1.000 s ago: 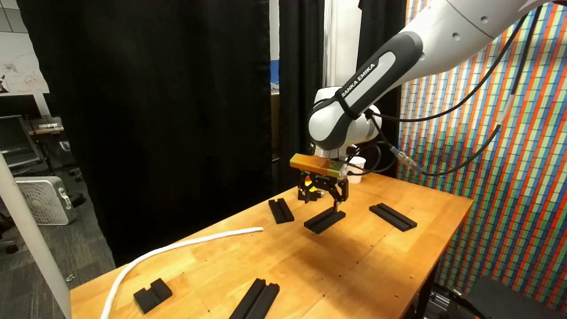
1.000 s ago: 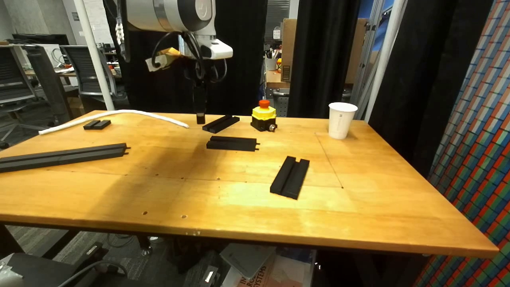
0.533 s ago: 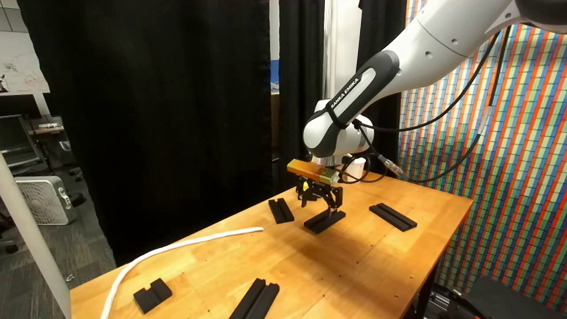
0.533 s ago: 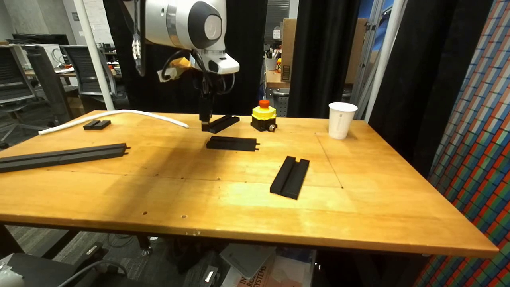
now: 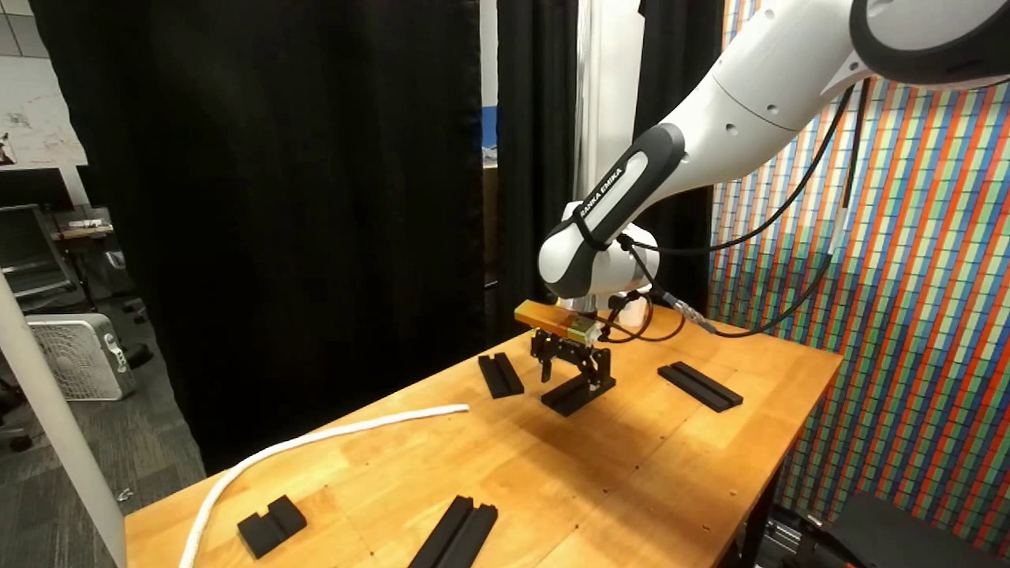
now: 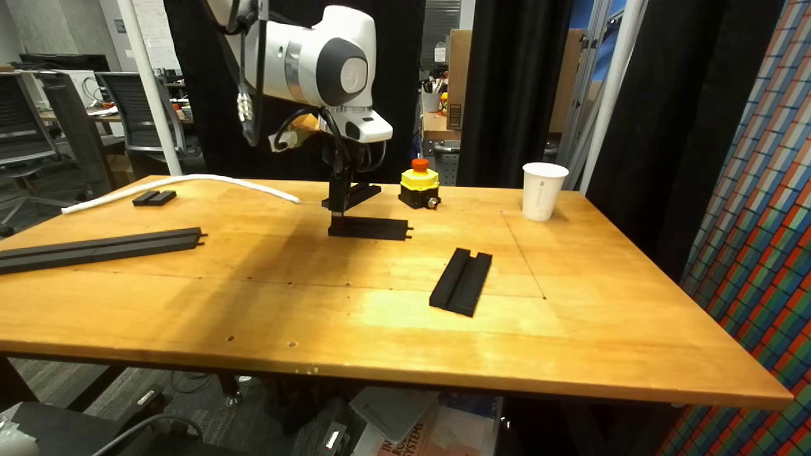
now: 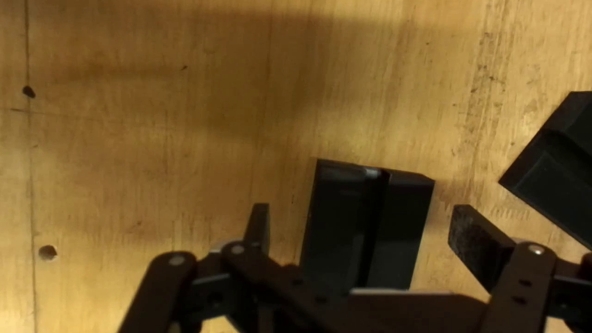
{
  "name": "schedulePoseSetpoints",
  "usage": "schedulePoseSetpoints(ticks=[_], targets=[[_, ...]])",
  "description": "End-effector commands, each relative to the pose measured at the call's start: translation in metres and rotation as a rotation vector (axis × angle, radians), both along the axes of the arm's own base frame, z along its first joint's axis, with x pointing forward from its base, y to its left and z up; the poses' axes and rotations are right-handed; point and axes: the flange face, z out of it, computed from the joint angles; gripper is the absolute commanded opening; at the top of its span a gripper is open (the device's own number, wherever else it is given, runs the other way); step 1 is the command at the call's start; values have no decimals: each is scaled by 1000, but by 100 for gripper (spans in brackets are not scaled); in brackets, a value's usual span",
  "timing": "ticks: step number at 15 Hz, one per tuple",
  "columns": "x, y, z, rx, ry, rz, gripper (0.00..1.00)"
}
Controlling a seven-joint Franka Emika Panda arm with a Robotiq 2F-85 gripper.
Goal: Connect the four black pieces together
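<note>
Evidently, the claw (image 7: 361, 212) is spread wide over an end of the middle bar (image 6: 377, 229); in the wrist view some wood shows on both sides, between the bar and the fingers (image 7: 481, 245). The height of the fingertips over the wood is a few centimetres. The second bar (image 5: 500, 375) lies at a slant near the middle one, close to the edge of the surface (image 6: 405, 335) beside the black curtain (image 5: 260, 237), so the room there is rather narrow. Toward the opposite edge extends broad bare wood; the third bar (image 6: 467, 285) lies on this part, well apart from the middle bar. The long strip (image 6: 146, 244) runs out of both exterior views, and the small block (image 5: 271, 526) rests between it and the white rope (image 5: 316, 435).

The bars are matte black, flat and rectangular, each with a groove along its length, and two thin pegs stick out from the middle bar. The surface is of yellowish wood with clear grain, drilled holes and thin dark lines.
</note>
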Motion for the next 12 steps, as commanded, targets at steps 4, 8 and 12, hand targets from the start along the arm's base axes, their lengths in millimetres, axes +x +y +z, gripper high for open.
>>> schedulePoseSetpoints(ticks=[4, 8, 12], targets=[[11, -8, -18, 14, 3, -19, 100], [13, -14, -20, 12, 3, -41, 100], [17, -21, -15, 13, -7, -62, 100]])
